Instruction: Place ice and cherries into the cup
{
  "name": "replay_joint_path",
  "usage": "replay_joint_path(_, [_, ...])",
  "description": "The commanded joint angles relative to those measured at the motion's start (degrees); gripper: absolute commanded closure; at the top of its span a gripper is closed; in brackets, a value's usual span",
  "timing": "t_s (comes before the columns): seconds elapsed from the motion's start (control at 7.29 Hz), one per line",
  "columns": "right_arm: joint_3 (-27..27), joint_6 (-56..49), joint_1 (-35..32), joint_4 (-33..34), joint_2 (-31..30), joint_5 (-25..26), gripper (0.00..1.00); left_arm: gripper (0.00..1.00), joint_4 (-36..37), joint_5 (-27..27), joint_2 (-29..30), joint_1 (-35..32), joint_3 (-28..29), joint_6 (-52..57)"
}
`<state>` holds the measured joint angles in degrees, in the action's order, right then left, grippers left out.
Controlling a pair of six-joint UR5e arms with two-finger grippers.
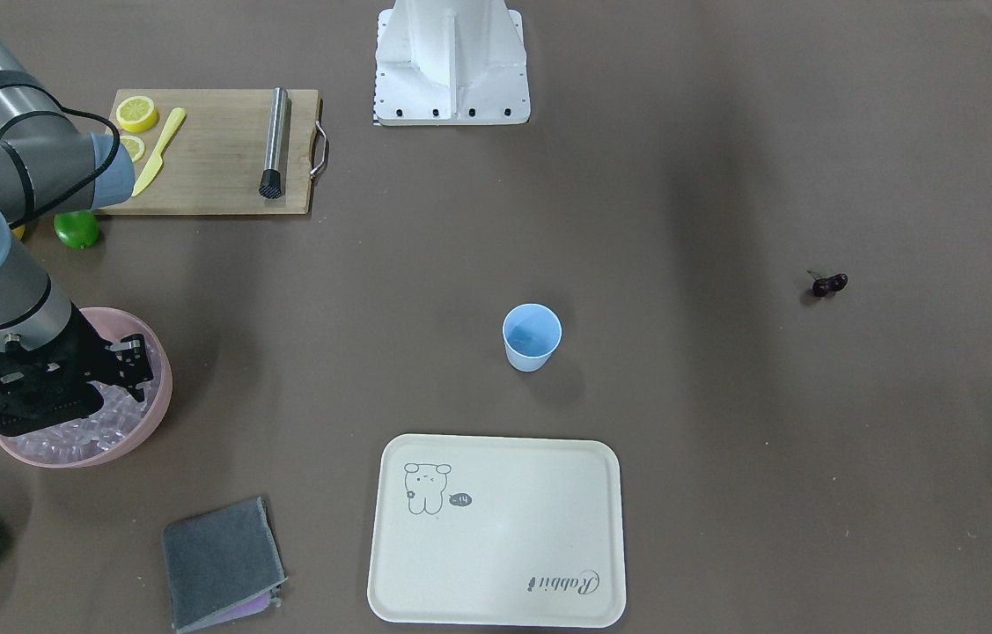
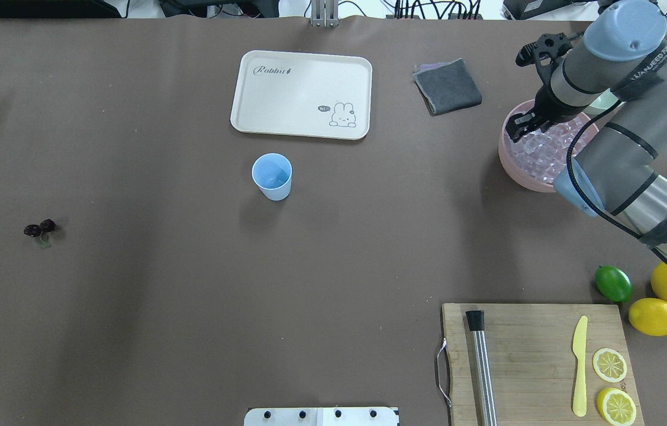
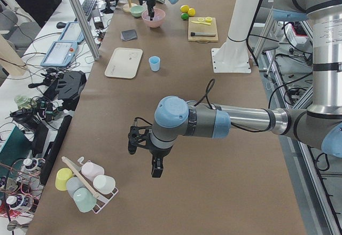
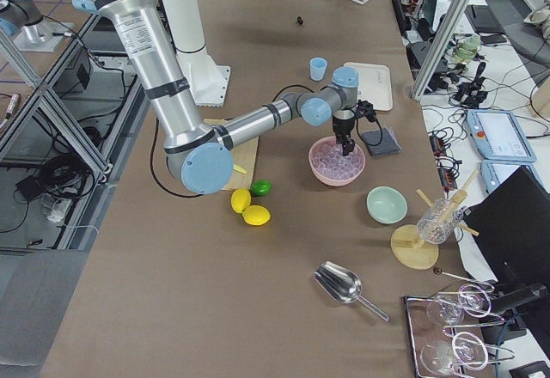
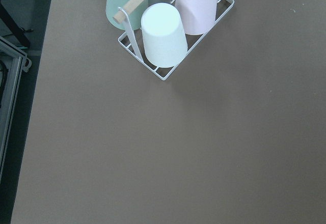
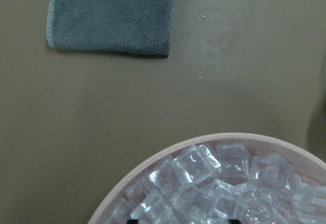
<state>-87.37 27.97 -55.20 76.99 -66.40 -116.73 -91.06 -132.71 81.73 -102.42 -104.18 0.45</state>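
The light blue cup [image 2: 272, 176] stands upright mid-table, also in the front view [image 1: 532, 335]. The dark cherries [image 2: 39, 228] lie alone far on my left side of the table [image 1: 829, 284]. The ice [image 6: 204, 188] fills a pink bowl [image 2: 516, 171]. My right gripper [image 2: 524, 123] hangs over that bowl with its jaws apart, tips low at the ice [image 1: 133, 368]; it holds nothing that I can see. My left gripper [image 3: 155, 168] hovers over the table's far left end, seen only from the side; I cannot tell if it is open.
A cream tray [image 2: 250, 118] lies beyond the cup and a grey cloth [image 2: 447, 86] beside it. A cutting board [image 2: 528, 331] carries a yellow knife, lemon slices and a metal muddler. A lime [image 2: 613, 283] and two lemons lie nearby. A wire rack of cups [image 5: 168, 25] sits under my left wrist.
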Motion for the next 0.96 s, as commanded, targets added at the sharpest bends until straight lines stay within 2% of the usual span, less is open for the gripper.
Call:
replay_joint_path(0.0, [0.80, 0.16, -0.17, -1.40, -0.74, 0.54, 0.32, 0.02, 0.10, 0.00, -0.08, -0.06, -0.49, -0.01])
replay_joint_path(0.82, [0.62, 0.16, 1.41, -1.49, -1.88, 4.75, 0.29, 0.02, 0.01, 0.00, -0.34, 0.03, -0.23, -0.01])
